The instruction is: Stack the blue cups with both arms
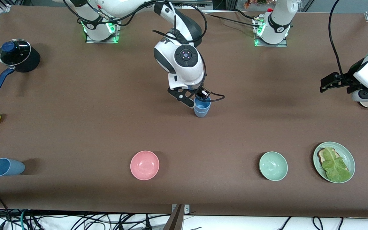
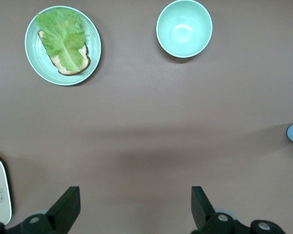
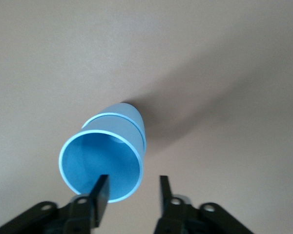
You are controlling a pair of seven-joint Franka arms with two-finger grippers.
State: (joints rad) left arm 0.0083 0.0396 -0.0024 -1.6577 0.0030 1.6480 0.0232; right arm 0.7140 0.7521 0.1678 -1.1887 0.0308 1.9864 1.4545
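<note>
Right wrist view: right gripper (image 3: 132,192) jaws apart astride the top cup's (image 3: 100,168) rim, seated in the lower cup (image 3: 127,117) | left gripper (image 2: 136,208) waits, jaws wide, above the worktop (image 2: 146,141).

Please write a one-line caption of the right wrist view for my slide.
Right gripper straddling the rim of a blue cup nested in a second blue cup on the brown table.

2 glossy white arms (image 1: 184,60), black joint bands, black cables, green-lit bases (image 1: 101,30).
</note>
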